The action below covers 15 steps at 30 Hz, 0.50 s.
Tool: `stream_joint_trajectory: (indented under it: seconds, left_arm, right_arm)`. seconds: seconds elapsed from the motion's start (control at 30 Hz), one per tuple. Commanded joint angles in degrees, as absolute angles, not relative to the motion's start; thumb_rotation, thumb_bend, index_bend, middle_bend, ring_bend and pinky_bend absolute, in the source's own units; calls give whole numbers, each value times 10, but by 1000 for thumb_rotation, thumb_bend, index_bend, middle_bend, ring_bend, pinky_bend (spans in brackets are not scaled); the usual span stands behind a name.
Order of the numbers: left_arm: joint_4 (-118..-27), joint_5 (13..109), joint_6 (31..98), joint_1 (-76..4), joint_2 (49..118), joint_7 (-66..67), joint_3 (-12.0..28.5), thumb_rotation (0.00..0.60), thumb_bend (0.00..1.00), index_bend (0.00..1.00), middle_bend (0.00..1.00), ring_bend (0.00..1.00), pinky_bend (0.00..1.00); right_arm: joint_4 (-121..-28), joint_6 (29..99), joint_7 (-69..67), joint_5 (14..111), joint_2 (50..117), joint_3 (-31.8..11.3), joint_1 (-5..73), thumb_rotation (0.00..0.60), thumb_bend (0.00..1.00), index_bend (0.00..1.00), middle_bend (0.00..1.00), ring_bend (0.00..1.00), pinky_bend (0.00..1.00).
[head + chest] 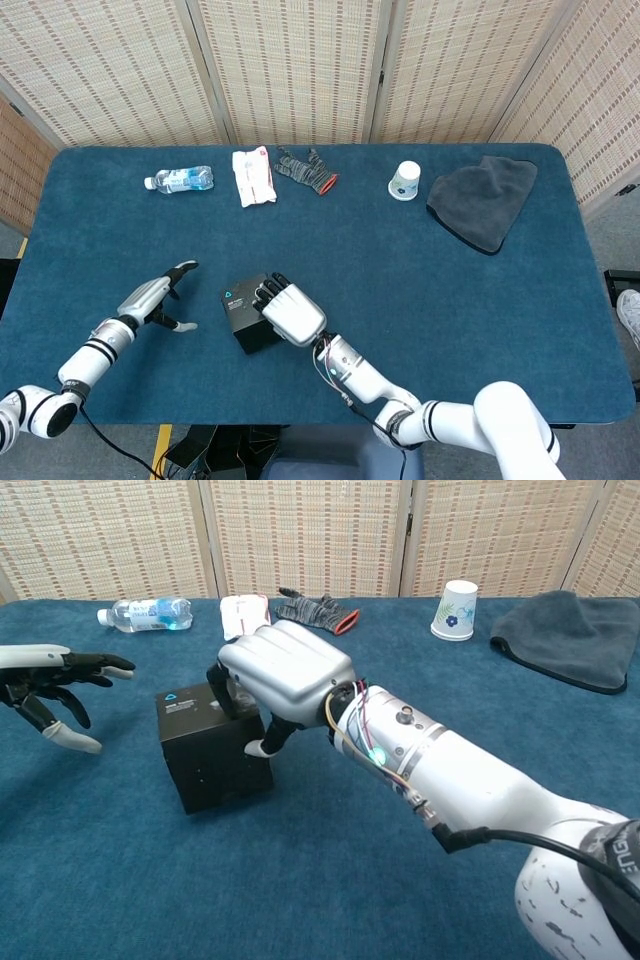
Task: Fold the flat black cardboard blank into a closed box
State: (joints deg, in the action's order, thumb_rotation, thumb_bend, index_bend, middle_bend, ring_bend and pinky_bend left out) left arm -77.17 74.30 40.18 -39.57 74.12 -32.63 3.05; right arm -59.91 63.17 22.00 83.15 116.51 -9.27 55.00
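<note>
The landmark is the black box [248, 311], which stands on the blue table [450, 300] in its near-left part. To the left of the box, well apart from it, the left hand [152, 297] hovers with its fingers spread and nothing in them; in the chest view the same hand [50, 680] reaches in from the left edge, fingertips aimed toward the box [212, 746].

The box itself is one closed cube, matte black, with a small teal mark at its top's far-left corner. It sits turned on the table, so that no side runs parallel to the table's edge; it is nearly as tall as it is wide, so no long axis can be told.

The right hand [291, 311] lies over the box's right part, fingers curled down on the top and thumb down the near-right side, so it grips the box; the chest view shows this hand [283, 675] too.

Far behind the box, along the table's back edge, lie one water bottle [180, 180], one white packet [253, 176], one grey glove [306, 169], one paper cup [404, 181] and, furthest right, one dark grey cloth [485, 200].
</note>
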Motion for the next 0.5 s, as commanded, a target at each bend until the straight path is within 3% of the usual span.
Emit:
stream_joint_trajectory:
  seconds: [0.03, 0.23, 0.4, 0.5]
  left_arm:
    - [-765, 736, 399, -394, 741, -312, 32, 600, 135, 0, 0, 0, 321]
    - [-761, 724, 389, -390, 739, -300, 35, 600, 135, 0, 0, 0, 321]
    - [-760, 726, 384, -387, 737, -305, 39, 600, 135, 0, 0, 0, 321]
    - [-759, 730, 383, -385, 735, -311, 41, 600, 135, 0, 0, 0, 321]
  right_arm:
    - [-581, 630, 211, 842, 1172, -93, 554, 600, 175, 533, 395, 311, 240]
    - [-545, 633, 196, 865, 1178, -90, 560, 600, 179, 539, 395, 310, 259]
    - [-522, 638, 185, 877, 1186, -89, 563, 600, 124, 534, 366, 310, 262]
    - [-514, 641, 183, 880, 1192, -90, 562, 600, 87, 447, 298, 300, 280]
